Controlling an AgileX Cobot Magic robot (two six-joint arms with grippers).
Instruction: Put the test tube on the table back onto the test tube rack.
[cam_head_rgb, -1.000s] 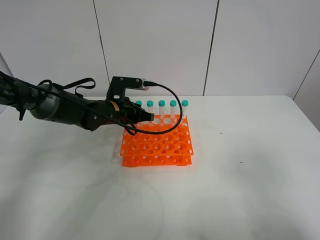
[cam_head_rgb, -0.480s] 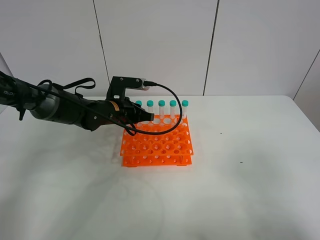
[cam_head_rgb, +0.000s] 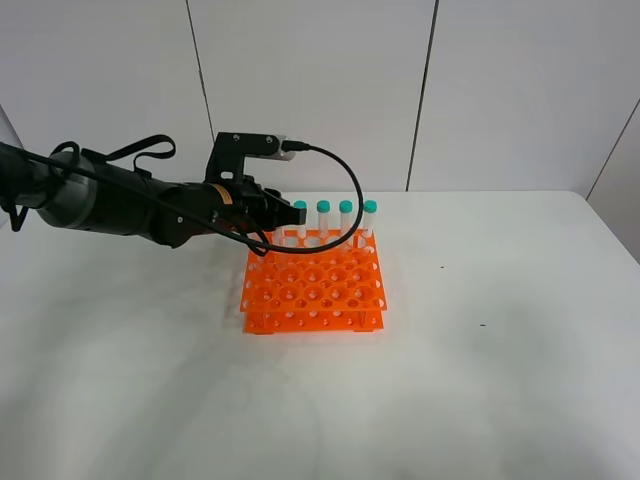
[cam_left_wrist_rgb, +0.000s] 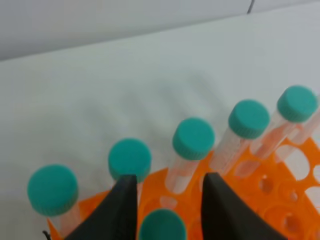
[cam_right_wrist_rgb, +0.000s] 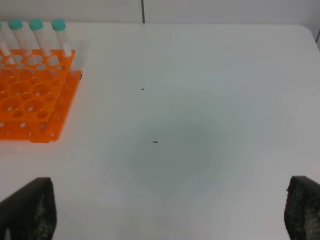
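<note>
Step in hand: placement phase, by my reading. Left gripper (cam_left_wrist_rgb: 165, 200) hangs over the back-left corner of the test tube rack (cam_head_rgb: 314, 288), the test tube (cam_left_wrist_rgb: 161, 225) let go and standing in the rack below its fingers.
Left gripper state: fingers (cam_left_wrist_rgb: 122, 200) stand on either side of a teal cap seen from above in the left wrist view; they are parted and clear of it.
Tube location: off the desk (cam_head_rgb: 480, 380), in the rack, in front of the back row of capped tubes (cam_left_wrist_rgb: 194, 139).
Back row: five teal caps in the wrist view; four visible from the high camera, the rest masked by the arm.
Right gripper: only two dark finger tips (cam_right_wrist_rgb: 27, 207) at the frame corners, wide apart, nothing between them; parked well away from the rack.
Next move calls for: gripper drawn up and away, tube left in the rack.
Risk: crowding neighbouring caps.
</note>
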